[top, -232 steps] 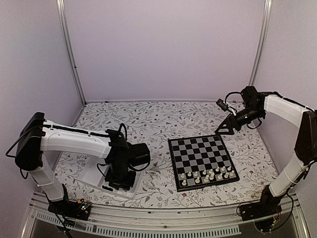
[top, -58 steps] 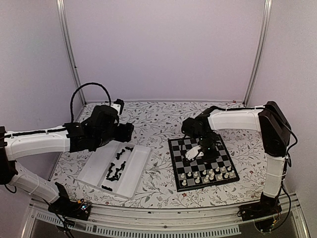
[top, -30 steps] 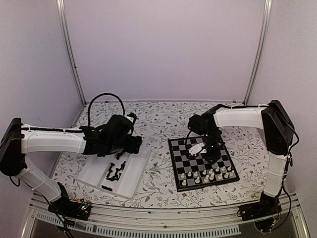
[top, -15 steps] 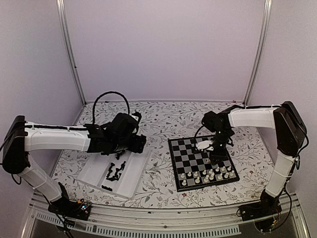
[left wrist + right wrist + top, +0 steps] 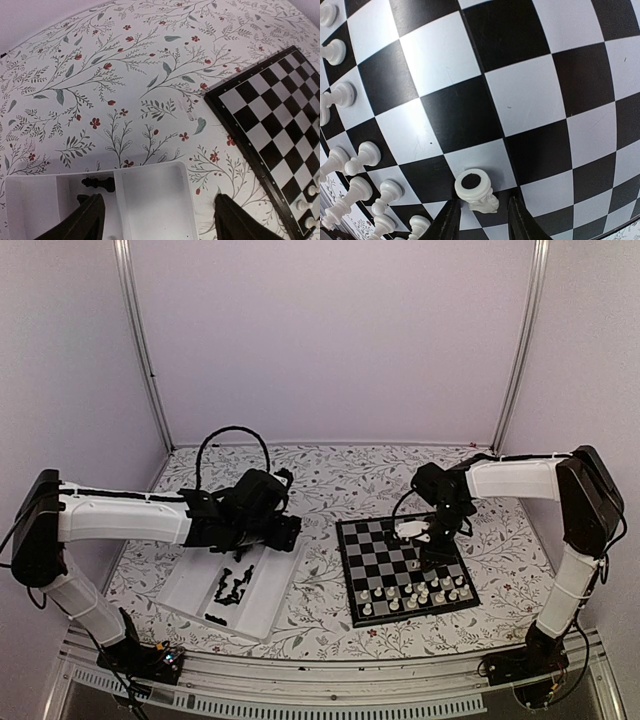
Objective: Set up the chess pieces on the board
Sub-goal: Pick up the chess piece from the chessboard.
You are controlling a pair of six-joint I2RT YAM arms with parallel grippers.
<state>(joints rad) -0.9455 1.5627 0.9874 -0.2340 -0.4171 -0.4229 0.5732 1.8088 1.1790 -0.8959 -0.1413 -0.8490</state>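
- The clear tray lies on the bench, left of the board.
- Black chess pieces lie scattered in the tray. One black piece lies at the far end of a compartment, beside the divider.
- White chess pieces stand on the board's near rows.
- The left end effector hovers above the tray's far end, its fingers wide apart and holding nothing.
- The right end effector hangs low over the board. Its jaws are drawn in and clamped on a white piece, whose round base faces the wrist camera.
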